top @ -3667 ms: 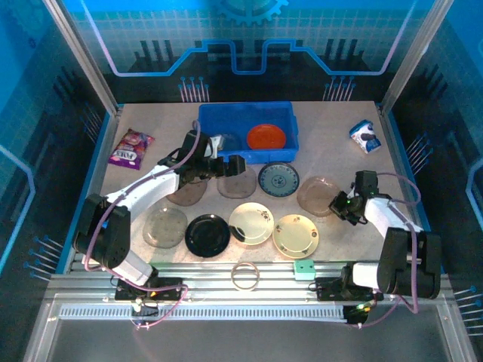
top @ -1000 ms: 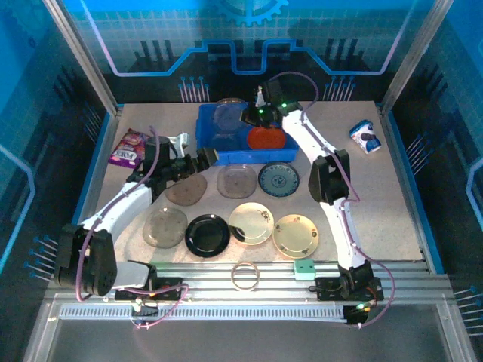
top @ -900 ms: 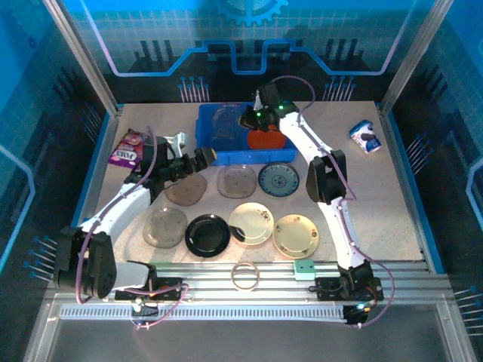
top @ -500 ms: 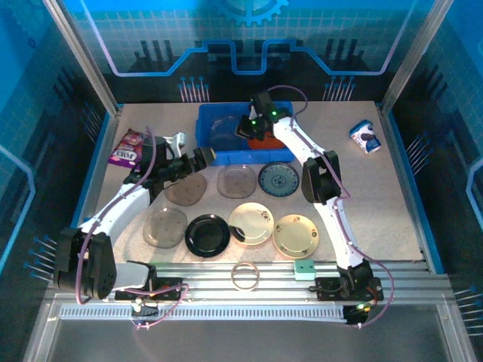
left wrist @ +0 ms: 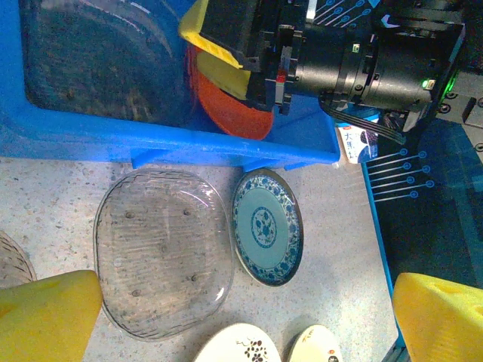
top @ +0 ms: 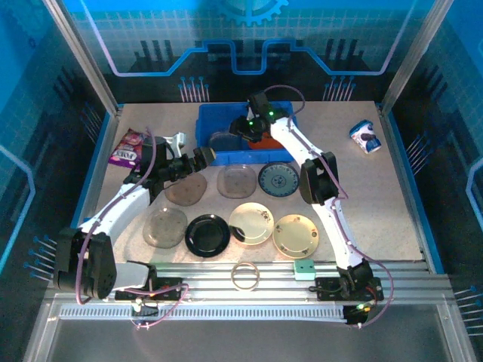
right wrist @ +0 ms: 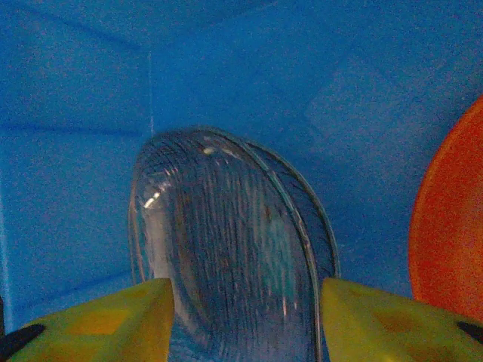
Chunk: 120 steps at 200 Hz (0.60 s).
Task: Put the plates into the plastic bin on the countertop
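The blue plastic bin [top: 249,157] stands at the back of the countertop [top: 355,188]. My right gripper [top: 243,130] reaches down into it and is open. Its yellow fingers [right wrist: 98,328] stand apart on either side of a clear ribbed plate [right wrist: 226,249], blurred, against the bin floor. An orange plate [right wrist: 453,226] lies beside it. My left gripper [top: 207,155] hangs open just in front of the bin, above a clear plate [left wrist: 162,260] that lies next to the blue patterned plate [left wrist: 266,226]. Smoky [top: 164,226], black [top: 207,235] and cream [top: 251,222] plates lie nearer.
A purple snack packet [top: 130,147] lies at the left and a white-blue carton [top: 366,136] at the back right. A thin ring [top: 244,275] and a small green block [top: 304,269] rest on the metal rails at the near edge.
My right gripper came across into the bin with the clear plate and its jaws opened; the plate is now in the bin. The left arm has moved a little left and up.
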### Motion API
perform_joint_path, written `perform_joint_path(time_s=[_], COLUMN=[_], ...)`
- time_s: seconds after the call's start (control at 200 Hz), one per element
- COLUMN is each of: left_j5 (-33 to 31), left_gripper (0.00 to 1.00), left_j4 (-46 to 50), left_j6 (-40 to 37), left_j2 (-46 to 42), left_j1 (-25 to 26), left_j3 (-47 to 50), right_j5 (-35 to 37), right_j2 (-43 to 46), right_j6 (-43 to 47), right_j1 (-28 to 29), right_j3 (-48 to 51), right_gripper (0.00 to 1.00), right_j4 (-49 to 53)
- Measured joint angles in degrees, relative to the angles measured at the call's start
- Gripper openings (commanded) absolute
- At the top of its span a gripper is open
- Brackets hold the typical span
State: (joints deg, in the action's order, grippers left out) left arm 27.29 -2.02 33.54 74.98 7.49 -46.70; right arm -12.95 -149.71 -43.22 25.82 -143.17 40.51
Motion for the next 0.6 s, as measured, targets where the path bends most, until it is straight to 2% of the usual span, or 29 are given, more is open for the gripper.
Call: perform_joint_path(time_s=[0.47, 0.6], left_j5=[0.0, -0.7], left_gripper=[0.99, 0.99], left_j4=[0.2, 1.3], left_j6=[-0.2, -0.9], left_j2=[0.0, 0.0], left_j1=[0.0, 1.1], left_j3=[0.0, -0.1], right_j5=[2.3, 3.6], right_j2=[0.1, 3.4], right_j6=[2.6, 4.1], right_j1=[0.1, 0.1], right_j3=[-0.4, 3.3], right_gripper=[0.51, 0.50], right_j4=[2.1, 2.0])
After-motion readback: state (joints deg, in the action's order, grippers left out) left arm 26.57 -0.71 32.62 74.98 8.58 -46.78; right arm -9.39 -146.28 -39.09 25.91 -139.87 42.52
